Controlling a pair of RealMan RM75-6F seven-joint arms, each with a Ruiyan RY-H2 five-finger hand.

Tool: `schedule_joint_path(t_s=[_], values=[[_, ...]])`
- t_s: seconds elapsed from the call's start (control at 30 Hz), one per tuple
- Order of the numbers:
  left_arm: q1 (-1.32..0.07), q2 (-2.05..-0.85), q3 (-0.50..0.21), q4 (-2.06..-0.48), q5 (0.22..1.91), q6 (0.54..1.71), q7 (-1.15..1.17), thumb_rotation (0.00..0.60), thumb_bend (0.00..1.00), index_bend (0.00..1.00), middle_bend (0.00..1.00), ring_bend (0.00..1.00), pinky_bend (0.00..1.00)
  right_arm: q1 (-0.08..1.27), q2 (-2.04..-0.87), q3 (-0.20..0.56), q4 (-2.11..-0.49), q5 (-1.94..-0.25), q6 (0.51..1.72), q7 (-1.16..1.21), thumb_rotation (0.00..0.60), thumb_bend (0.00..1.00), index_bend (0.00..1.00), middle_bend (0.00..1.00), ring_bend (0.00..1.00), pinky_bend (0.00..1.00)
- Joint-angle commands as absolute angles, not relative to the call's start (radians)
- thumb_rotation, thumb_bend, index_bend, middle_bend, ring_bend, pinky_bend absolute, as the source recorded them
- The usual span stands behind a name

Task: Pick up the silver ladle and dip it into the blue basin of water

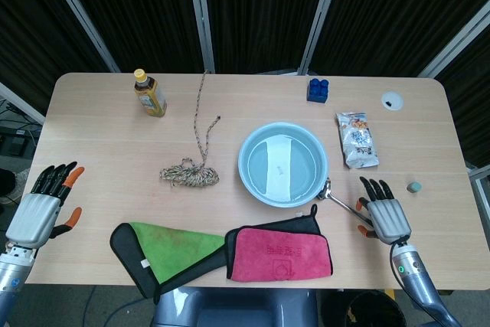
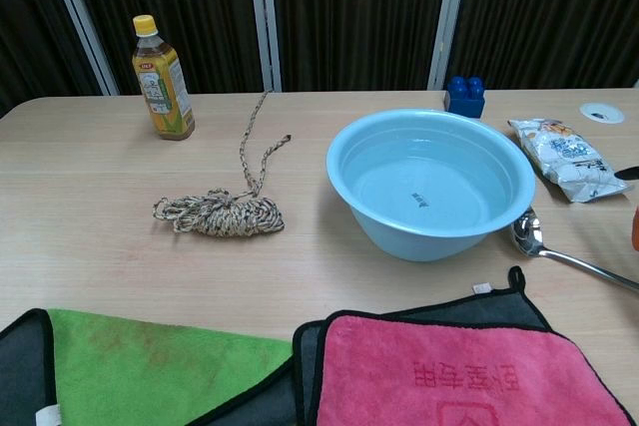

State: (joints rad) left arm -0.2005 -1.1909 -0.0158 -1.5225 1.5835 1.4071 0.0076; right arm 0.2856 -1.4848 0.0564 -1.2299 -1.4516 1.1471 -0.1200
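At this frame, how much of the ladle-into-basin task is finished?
Nothing completed yet. The silver ladle lies flat on the table, bowl beside the blue basin, which holds water. In hand: the right hand is open, down at table level by the ladle's handle end, no grasp visible. The left hand is idle. Left: grasp, lift, dip.
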Motion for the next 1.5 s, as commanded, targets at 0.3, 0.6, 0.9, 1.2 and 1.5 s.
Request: schedule_joint_path(t_s=[0.3, 0.6, 0.9, 1.2, 1.5], values=[[-0.213, -1.197, -0.021, -1.518, 1.562, 1.383, 0.011, 0.6, 0.42, 0.0, 0.0, 0.0, 0.0, 0.318, -1.573, 0.065, -1.098, -1.427, 1.105, -0.071, 0.6, 0.16, 0.45, 0.0, 0.0, 0.0], [-0.221, -1.2, -0.024, -1.513, 1.545, 1.366, 0.016, 0.6, 0.42, 0.0, 0.0, 0.0, 0.0, 0.346, -1.634, 0.065, -0.985, -1.415, 1.059, -0.025, 0.6, 0.17, 0.45, 0.0, 0.0, 0.0], [-0.224, -1.198, -0.028, -1.509, 1.528, 1.359, 0.017, 0.6, 0.42, 0.0, 0.0, 0.0, 0.0, 0.363, -1.679, 0.06, -0.901, -1.409, 1.029, 0.011, 0.6, 0.18, 0.45, 0.0, 0.0, 0.0], [-0.225, -1.196, -0.023, -1.51, 1.535, 1.361, 0.013, 0.6, 0.43, 0.0, 0.0, 0.0, 0.0, 0.371, -1.711, 0.054, -0.842, -1.413, 1.018, 0.048, 0.6, 0.23, 0.47, 0.0, 0.0, 0.0], [-0.229, -1.196, -0.022, -1.508, 1.533, 1.357, 0.012, 0.6, 0.44, 0.0, 0.0, 0.0, 0.0, 0.375, -1.742, 0.05, -0.783, -1.414, 1.01, 0.066, 0.6, 0.32, 0.57, 0.0, 0.0, 0.0]])
